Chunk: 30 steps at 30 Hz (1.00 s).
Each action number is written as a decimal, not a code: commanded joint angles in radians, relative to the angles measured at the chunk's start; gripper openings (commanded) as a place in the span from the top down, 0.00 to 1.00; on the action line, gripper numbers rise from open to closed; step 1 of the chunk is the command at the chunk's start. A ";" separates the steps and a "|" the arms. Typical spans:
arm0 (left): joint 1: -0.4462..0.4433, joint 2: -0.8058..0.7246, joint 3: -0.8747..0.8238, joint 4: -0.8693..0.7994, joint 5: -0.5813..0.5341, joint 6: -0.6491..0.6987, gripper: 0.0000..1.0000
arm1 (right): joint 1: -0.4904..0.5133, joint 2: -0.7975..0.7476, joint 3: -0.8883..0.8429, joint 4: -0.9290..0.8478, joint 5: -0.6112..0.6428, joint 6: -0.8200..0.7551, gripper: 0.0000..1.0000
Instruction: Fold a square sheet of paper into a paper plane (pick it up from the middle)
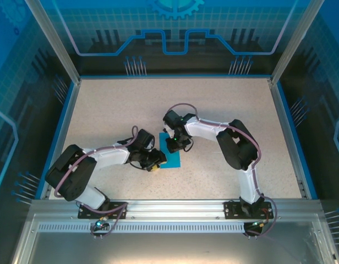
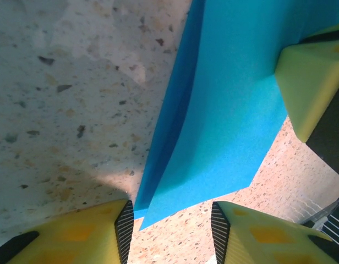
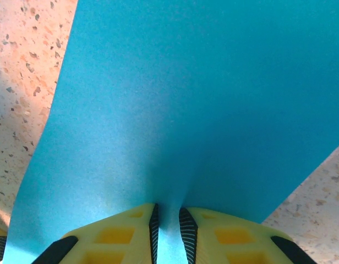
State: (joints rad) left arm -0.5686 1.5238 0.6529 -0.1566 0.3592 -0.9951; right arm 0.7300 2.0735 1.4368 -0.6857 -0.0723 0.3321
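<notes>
The right end effector point(image 3: 168, 217) is closed down to a thin slit, and the square sheet of paper point(image 3: 202, 99) shows in that slit. From there the teal-blue sheet rises and spreads wide in the right wrist view, with a soft pucker between the ribbed pads.

The left end effector point(image 2: 170, 225) stands partly open. Its two yellow fingers point(image 2: 76, 236) are well apart, and a corner of the sheet reaches down into the gap, just beside the left pad. Whether that pad touches the paper I cannot tell; the right pad is clear of it. In this view the sheet shows two layers along its left edge — a darker strip beneath a lighter face — and it casts a shadow on the speckled surface point(image 1: 103, 110) below. A yellow fingertip of the right end effector sits over the sheet's upper right edge.

From above, the two arms meet near the middle of the surface. The sheet lies between and partly under their heads, with its near right corner showing flat and bare.
</notes>
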 commanded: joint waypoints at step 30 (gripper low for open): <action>-0.021 0.013 -0.125 0.372 0.114 0.007 0.51 | -0.055 0.096 -0.089 0.014 -0.073 0.043 0.77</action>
State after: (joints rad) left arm -0.5762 1.5436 0.5426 0.1719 0.4355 -1.0145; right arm 0.6838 2.0678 1.4105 -0.6533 -0.1822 0.3588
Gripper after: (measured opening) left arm 0.483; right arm 0.234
